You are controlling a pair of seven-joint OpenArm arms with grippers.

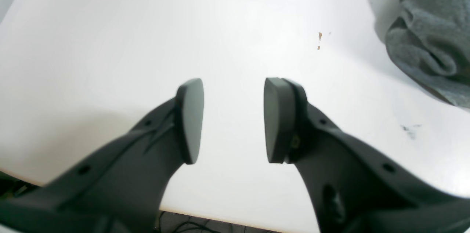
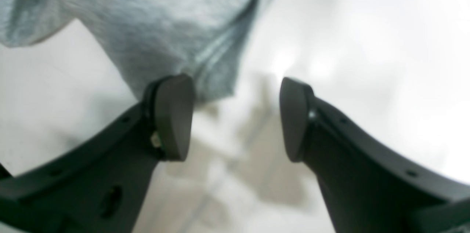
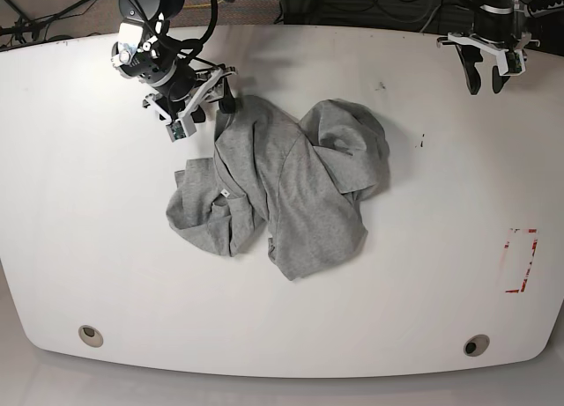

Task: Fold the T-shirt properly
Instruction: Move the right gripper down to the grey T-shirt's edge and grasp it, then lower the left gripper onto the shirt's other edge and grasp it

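The heather-grey T-shirt point(image 3: 286, 181) lies crumpled in a heap at the middle of the white table point(image 3: 88, 230), its white neck tag point(image 3: 226, 193) facing up. My right gripper point(image 3: 211, 107) hovers at the heap's far left corner. In the right wrist view that gripper point(image 2: 237, 115) is open, and a hem of the T-shirt point(image 2: 165, 24) reaches just past its left finger point(image 2: 172, 115); nothing is pinched. My left gripper point(image 3: 484, 78) stands open over bare table at the far right, well away from the cloth. Its wrist view shows the gripper point(image 1: 233, 119) empty, with the T-shirt point(image 1: 429, 35) at the upper right.
Red tape marks point(image 3: 522, 261) sit near the table's right edge. Small dark smudges point(image 3: 421, 143) dot the surface right of the shirt. Two round holes point(image 3: 89, 334) point(image 3: 476, 345) lie near the front edge. Cables point(image 3: 370, 5) run behind the far edge.
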